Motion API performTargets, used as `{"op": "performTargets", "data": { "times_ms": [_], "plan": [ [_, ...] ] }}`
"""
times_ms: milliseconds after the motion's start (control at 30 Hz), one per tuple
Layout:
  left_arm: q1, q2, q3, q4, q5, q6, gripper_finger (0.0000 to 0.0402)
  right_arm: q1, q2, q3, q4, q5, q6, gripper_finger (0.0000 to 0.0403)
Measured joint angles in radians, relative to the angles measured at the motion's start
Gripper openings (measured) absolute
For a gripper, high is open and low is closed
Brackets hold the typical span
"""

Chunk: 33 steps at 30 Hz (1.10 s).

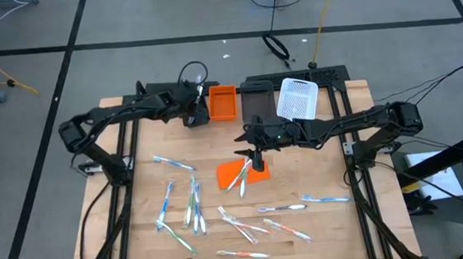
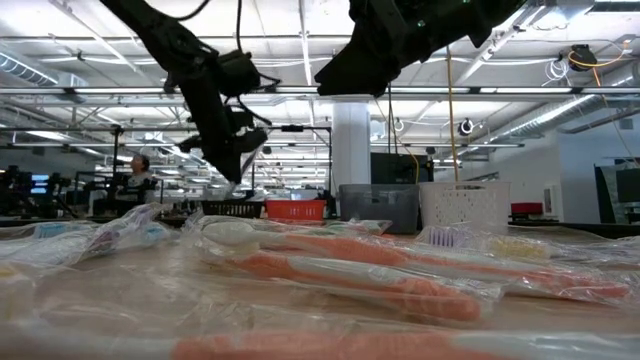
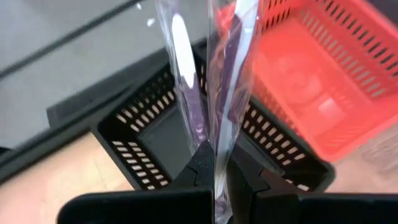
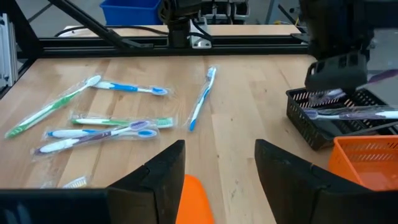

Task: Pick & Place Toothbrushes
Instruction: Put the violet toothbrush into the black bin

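Wooden table (image 1: 321, 222), bins along far edge. Left gripper (image 3: 214, 177) clamped on wrapped toothbrush (image 3: 186, 81), black bin (image 3: 155, 134) directly beneath; possibly snagging rim on release. Right gripper (image 4: 214, 168) part open over orange sheet (image 1: 251, 173), loose toothbrushes (image 4: 106, 127) ahead.

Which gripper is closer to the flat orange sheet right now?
Right. The right gripper hovers part open well above the orange sheet; the left gripper, holding a wrapped toothbrush, is over at the bins.
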Motion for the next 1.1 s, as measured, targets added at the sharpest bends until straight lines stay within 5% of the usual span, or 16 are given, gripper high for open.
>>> {"op": "performTargets", "data": {
  "times_ms": [1100],
  "plan": [
    [0.045, 0.082, 0.0, -0.085, 0.133, -0.084, 0.0007, 0.0, 0.0, 0.0, -0.014, 0.0, -0.003, 0.0182]
  ]
}}
